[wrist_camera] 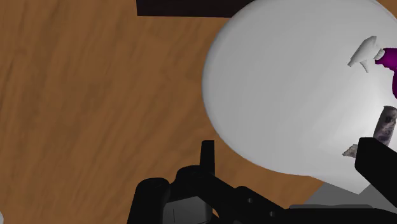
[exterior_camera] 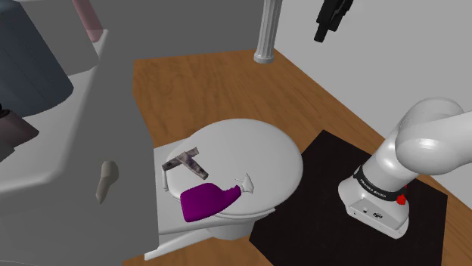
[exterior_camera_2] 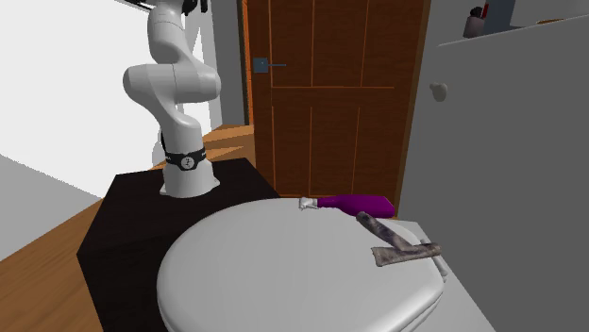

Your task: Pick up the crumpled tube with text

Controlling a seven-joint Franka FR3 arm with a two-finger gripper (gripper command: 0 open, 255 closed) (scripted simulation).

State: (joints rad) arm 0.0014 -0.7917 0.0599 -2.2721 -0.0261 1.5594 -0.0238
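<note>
The crumpled tube (exterior_camera: 184, 160), grey-brown and mottled with print, lies bent on the rear of the white toilet lid (exterior_camera: 257, 151), close to the cistern. From the second exterior view the tube (exterior_camera_2: 396, 243) rests at the lid's right side. My gripper (exterior_camera: 327, 26) hangs high above the floor, far from the tube and beyond the lid's front. In the wrist view its black fingers (wrist_camera: 207, 153) stand wide apart with nothing between them, so the gripper (wrist_camera: 289, 149) is open. One end of the tube (wrist_camera: 385, 124) peeks out beside the far finger.
A purple spray bottle (exterior_camera: 208, 200) with a white trigger lies on the lid beside the tube. The grey cistern (exterior_camera: 113, 151) rises behind. A wooden door (exterior_camera_2: 330, 94) and a white column (exterior_camera: 267, 34) stand nearby. My black stand (exterior_camera: 325, 204) sits on the wooden floor.
</note>
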